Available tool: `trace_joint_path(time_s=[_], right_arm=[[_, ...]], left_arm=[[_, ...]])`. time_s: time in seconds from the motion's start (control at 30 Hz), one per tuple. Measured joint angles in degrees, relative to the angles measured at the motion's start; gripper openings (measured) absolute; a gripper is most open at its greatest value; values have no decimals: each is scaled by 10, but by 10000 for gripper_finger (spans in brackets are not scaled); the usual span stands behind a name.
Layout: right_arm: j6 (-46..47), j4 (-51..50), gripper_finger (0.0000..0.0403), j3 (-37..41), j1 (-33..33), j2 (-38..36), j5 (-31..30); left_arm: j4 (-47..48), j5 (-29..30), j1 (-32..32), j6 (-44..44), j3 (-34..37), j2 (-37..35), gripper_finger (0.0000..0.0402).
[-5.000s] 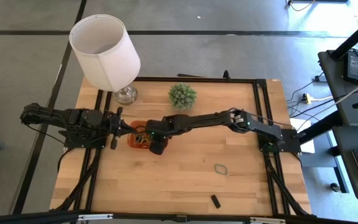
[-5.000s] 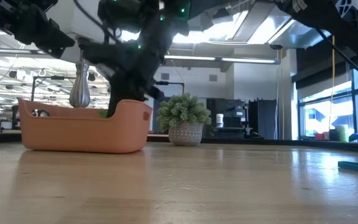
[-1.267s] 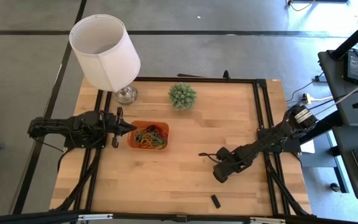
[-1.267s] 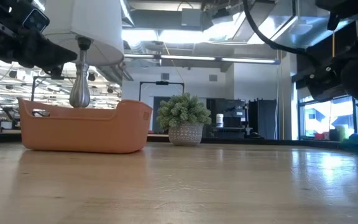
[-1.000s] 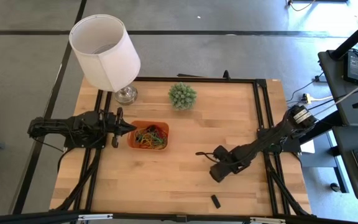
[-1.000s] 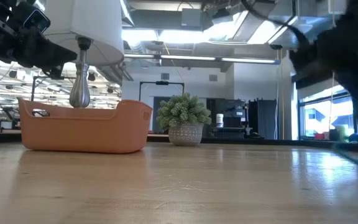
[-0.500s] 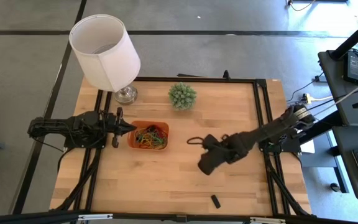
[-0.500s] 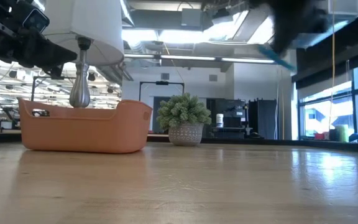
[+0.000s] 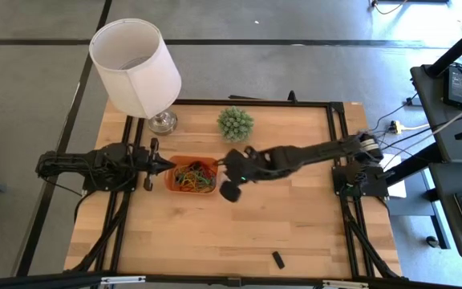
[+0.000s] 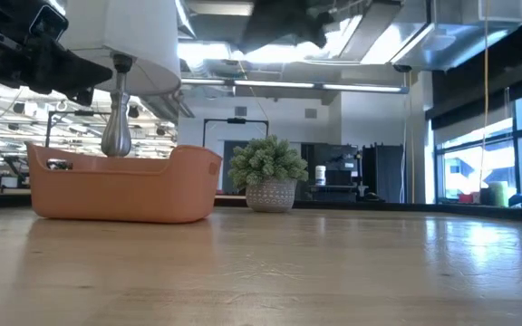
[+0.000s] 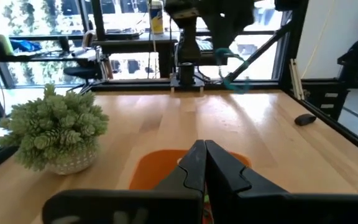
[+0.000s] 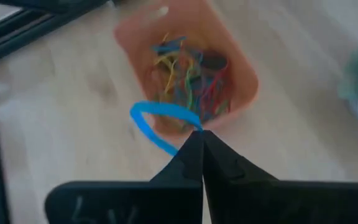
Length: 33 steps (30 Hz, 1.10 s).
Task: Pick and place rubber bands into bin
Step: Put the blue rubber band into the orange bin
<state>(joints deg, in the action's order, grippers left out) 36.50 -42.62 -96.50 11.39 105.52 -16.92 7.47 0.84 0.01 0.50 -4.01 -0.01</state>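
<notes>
Leftmost, our left gripper (image 9: pixel 165 164) waits with fingers pressed together, tips just beside the bin's (image 9: pixel 172 185) left rim. Rubber bands (image 9: pixel 194 177) fill the bin, which sits near the lamp (image 9: pixel 135 68) and plant (image 9: pixel 236 124). Our right gripper (image 12: pixel 199 134) hangs above the bin's right edge, fingers (image 12: pixel 185 163) pinched on a blue rubber band (image 12: pixel 157 123). Rightward the surface (image 9: pixel 295 225) lies open, with one small dark object (image 9: pixel 278 259) near its front edge.

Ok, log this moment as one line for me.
right gripper: shut on blue rubber band, near bin | left gripper: shut, idle beside bin | bin: holds mixed rubber bands
</notes>
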Motion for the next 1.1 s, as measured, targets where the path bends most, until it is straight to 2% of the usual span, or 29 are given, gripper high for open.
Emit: trace_joint_path(time_s=[0.17, 0.3, 0.5, 0.63, 1.1], right_arm=[[-75, 0, 0, -96, -36, 80, 24], [-121, -1, 0, -171, -56, 143, 60], [-156, -36, 0, -242, -83, 210, 89], [-158, -35, 0, -251, -100, 239, 110], [-160, -15, 23, -251, -114, 293, 112]], left_arm=[[-8, -14, 0, -8, 7, 0, 1], [-83, -19, 0, -8, 35, 0, 1], [-82, -17, 0, -13, 35, 3, 2], [-83, -22, 0, -6, 35, 7, 1], [-84, -20, 0, 8, 35, 6, 7]])
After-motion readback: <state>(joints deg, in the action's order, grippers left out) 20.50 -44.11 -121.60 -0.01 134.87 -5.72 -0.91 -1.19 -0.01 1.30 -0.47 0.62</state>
